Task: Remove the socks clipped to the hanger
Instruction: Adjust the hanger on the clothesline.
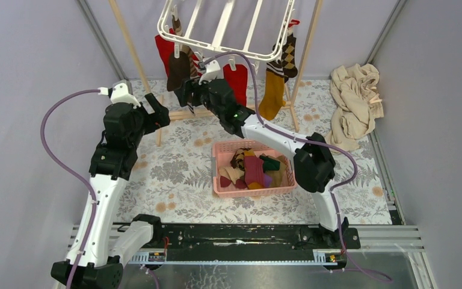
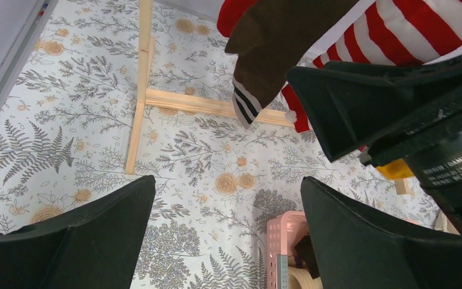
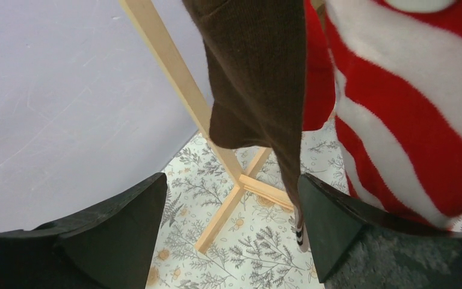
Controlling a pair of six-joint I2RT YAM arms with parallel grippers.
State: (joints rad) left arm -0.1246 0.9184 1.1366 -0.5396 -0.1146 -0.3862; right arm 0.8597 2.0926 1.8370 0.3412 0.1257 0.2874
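Note:
The white hanger (image 1: 225, 27) hangs at the top with socks clipped along its edges: a brown sock (image 1: 177, 71), red ones (image 1: 163, 48), a mustard one (image 1: 272, 90) and a patterned one (image 1: 289, 54). My right gripper (image 1: 186, 90) is raised to the brown sock. In the right wrist view it is open (image 3: 233, 205), and the brown sock (image 3: 258, 78) dangles in the gap, close to the right finger, with a red-and-white striped sock (image 3: 409, 120) beside it. My left gripper (image 1: 159, 114) waits lower left, open (image 2: 228, 205) and holding nothing, with the brown sock (image 2: 277, 48) above it.
A pink basket (image 1: 219, 174) holding several socks sits on the floral mat in front of the rack. The wooden pole frame (image 1: 133, 57) carries the hanger, its foot bars on the mat (image 2: 141, 84). A beige cloth heap (image 1: 355, 102) lies at the right wall.

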